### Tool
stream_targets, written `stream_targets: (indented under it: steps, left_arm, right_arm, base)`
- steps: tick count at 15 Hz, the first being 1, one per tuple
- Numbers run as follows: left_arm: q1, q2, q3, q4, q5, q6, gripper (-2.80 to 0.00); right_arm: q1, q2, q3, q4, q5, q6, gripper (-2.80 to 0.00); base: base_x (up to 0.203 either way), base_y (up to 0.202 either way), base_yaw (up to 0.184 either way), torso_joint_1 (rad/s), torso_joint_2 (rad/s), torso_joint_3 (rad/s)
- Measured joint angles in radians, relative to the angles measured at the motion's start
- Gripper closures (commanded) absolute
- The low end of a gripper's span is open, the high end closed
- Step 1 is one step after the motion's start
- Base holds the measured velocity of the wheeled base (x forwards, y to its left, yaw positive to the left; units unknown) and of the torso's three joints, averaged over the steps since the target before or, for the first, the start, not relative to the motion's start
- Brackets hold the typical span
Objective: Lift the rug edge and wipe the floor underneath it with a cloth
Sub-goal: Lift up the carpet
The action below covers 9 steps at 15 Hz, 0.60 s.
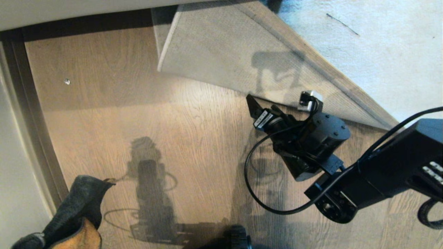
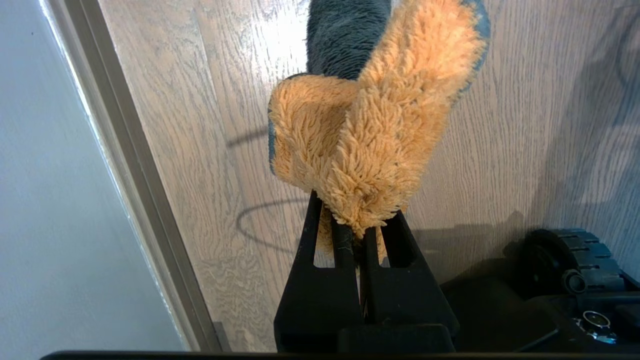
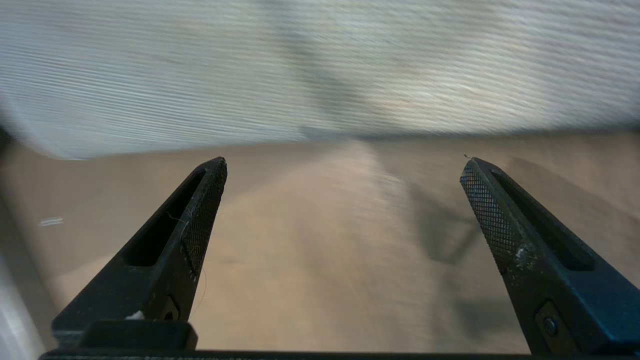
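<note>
Rug: the corner (image 1: pixel 221 52) is folded back, so its woven underside faces up. It lies at the far side of the floor, with the pale top of the rug (image 1: pixel 380 45) to the right.
Right fingers: (image 3: pixel 200 220) wide apart, with nothing between them.
Right gripper: (image 3: pixel 345 165) over bare floor, pointing at the folded rug corner, close to its edge. In the head view it (image 1: pixel 254 103) sits just beside that edge; I cannot tell if it touches.
Left fingers: (image 2: pixel 340 245) pressed together on the cloth.
Left gripper: (image 2: pixel 357 235) near the robot's base, above the floor.
Cloth: (image 2: pixel 360 135) fluffy and tan on one side, dark grey on the other. It sticks out past the fingers. In the head view it (image 1: pixel 76 207) is low on the left.
Floor: (image 1: pixel 138 114) light brown wood. Arm shadows fall on it.
Strip: a grey strip (image 1: pixel 31 131) runs along the left side of the floor.
Wheel: a black wheel (image 2: pixel 565 260) sits by the left gripper.
</note>
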Motion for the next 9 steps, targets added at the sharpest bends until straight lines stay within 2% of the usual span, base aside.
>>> stream_targets:
  steps: [2, 5, 9]
  left_arm:
    - [0.001, 0.0, 0.0, 0.0, 0.0, 0.0, 0.0]
    - [0.001, 0.0, 0.0, 0.0, 0.0, 0.0, 0.0]
    - [0.001, 0.0, 0.0, 0.0, 0.0, 0.001, 0.0]
  right_arm:
    - [0.025, -0.034, 0.014, -0.001, 0.026, 0.02, -2.8]
    - [0.036, -0.073, 0.059, -0.001, 0.03, 0.126, -2.8]
    - [-0.04, -0.128, 0.112, 0.011, 0.107, 0.312, -2.8]
  base:
    - [0.0, 0.0, 0.0, 0.0, 0.0, 0.0]
    - [0.0, 0.0, 0.0, 0.0, 0.0, 0.0]
    - [0.0, 0.0, 0.0, 0.0, 0.0, 0.0]
